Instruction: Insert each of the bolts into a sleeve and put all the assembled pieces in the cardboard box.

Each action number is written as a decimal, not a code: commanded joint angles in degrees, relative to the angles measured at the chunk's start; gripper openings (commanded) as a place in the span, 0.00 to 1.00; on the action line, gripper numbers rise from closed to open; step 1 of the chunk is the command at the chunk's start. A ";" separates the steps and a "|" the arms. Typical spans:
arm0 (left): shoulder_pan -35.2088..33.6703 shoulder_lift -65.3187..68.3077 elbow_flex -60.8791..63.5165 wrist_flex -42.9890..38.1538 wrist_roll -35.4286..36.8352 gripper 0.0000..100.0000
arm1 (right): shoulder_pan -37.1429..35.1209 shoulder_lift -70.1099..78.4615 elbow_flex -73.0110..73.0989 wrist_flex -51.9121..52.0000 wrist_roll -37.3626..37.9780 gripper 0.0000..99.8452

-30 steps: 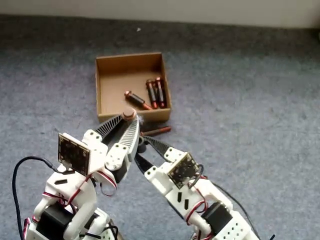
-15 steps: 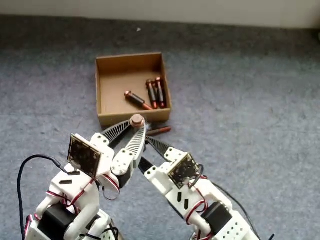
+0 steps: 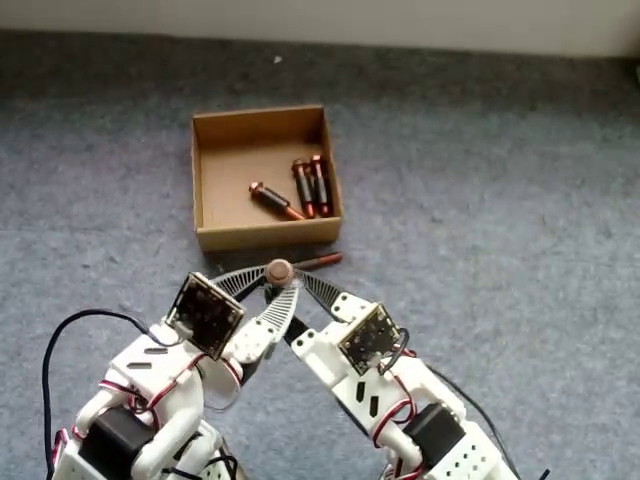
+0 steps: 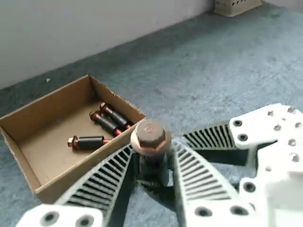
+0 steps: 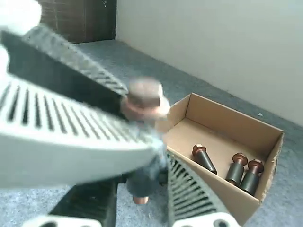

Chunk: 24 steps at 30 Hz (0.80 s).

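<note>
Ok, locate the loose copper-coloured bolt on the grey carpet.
High view: the bolt lies just outside the brown cardboard box's near wall, by its right corner.

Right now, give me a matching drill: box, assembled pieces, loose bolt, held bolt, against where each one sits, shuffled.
Things:
1 box
2 assembled pieces
3 loose bolt
4 held bolt

Places:
a in the left gripper, head up
b open side up on the carpet
c lying on the carpet just outside the box's near wall
d inside the box

Pairs: 1-b, 2-d, 3-c, 4-a
</note>
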 commanded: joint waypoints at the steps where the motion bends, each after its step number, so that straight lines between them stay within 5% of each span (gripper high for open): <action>1: 0.40 -0.40 1.01 0.44 -0.70 0.24 | 2.15 -1.71 4.18 -1.45 -4.92 0.00; 12: -11.91 -0.40 -6.64 7.03 -10.02 0.24 | 9.63 -1.71 4.70 -1.36 -9.14 0.00; 20: -31.78 -0.48 0.22 12.31 -15.56 0.24 | 15.34 -1.71 4.35 -1.27 -9.05 0.00; 24: -40.75 -0.48 9.19 7.03 -15.47 0.12 | 15.96 -1.63 4.18 -1.27 -8.88 0.00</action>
